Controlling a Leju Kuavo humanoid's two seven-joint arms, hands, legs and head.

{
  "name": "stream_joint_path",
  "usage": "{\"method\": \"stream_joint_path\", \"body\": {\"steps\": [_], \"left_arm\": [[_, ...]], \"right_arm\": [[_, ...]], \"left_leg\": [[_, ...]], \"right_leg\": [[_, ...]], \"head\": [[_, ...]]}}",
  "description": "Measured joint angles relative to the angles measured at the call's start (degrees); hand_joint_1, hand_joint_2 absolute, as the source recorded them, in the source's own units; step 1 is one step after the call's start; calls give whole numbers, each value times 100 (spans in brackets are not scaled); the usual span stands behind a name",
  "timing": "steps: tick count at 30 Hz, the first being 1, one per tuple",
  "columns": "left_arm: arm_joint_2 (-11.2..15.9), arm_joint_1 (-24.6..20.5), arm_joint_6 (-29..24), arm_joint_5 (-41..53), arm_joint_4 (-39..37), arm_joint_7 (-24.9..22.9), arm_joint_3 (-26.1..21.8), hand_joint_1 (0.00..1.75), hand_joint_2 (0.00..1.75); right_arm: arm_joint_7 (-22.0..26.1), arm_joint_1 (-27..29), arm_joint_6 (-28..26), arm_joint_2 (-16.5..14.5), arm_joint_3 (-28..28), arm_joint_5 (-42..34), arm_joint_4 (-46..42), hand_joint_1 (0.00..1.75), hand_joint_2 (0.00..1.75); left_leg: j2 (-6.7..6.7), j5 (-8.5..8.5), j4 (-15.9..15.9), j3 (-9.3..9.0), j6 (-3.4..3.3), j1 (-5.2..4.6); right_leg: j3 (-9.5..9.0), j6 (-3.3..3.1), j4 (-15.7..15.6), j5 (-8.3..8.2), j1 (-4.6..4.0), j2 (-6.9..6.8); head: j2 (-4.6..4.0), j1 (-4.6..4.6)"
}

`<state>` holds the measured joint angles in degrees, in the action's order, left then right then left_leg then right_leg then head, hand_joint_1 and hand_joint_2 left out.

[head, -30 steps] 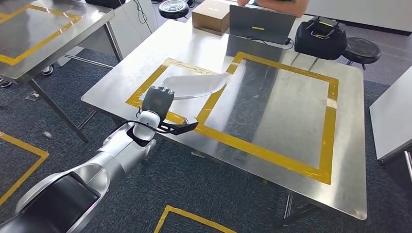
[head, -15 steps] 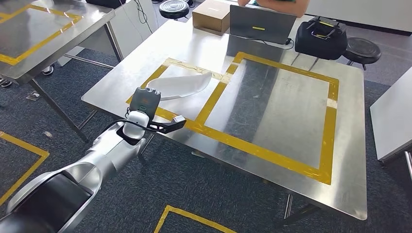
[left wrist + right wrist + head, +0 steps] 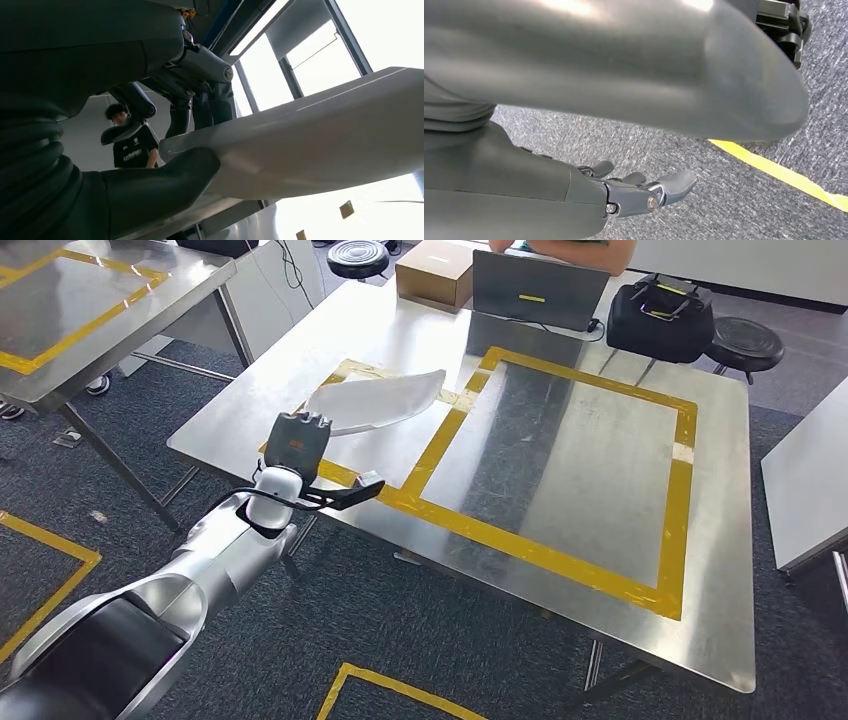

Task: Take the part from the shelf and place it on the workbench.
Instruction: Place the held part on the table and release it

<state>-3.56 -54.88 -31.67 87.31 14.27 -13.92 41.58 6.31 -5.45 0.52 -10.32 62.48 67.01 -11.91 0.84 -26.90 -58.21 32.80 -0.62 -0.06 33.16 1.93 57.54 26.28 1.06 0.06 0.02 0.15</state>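
Since a moment ago, the white part [image 3: 378, 401] has lifted and tilted above the workbench [image 3: 560, 455]; the left hand [image 3: 298, 440] grips its end. Letting go now could drop it.

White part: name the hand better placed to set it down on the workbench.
Left. The left hand already grips the white part above the workbench, over its smaller yellow-taped square. The right hand hangs over the carpet, holding nothing.
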Motion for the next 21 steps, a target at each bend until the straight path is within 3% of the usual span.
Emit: {"method": "stream_joint_path", "body": {"steps": [13,21], "left_arm": [[-45,22,-662,-154,2,641,-254,175,175],[-85,46,-711,-253,7,853,-499,175,175]], "right_arm": [[1,-10,0,-62,3,-9,0,0,0],[-6,-35,0,-65,3,8,0,0,0]], "left_leg": [[0,0,0,0,0,0],[1,0,0,0,0,0]], "right_leg": [[1,0,0,0,0,1],[2,0,0,0,0,1]], "head": [[0,0],[-1,-2]]}}
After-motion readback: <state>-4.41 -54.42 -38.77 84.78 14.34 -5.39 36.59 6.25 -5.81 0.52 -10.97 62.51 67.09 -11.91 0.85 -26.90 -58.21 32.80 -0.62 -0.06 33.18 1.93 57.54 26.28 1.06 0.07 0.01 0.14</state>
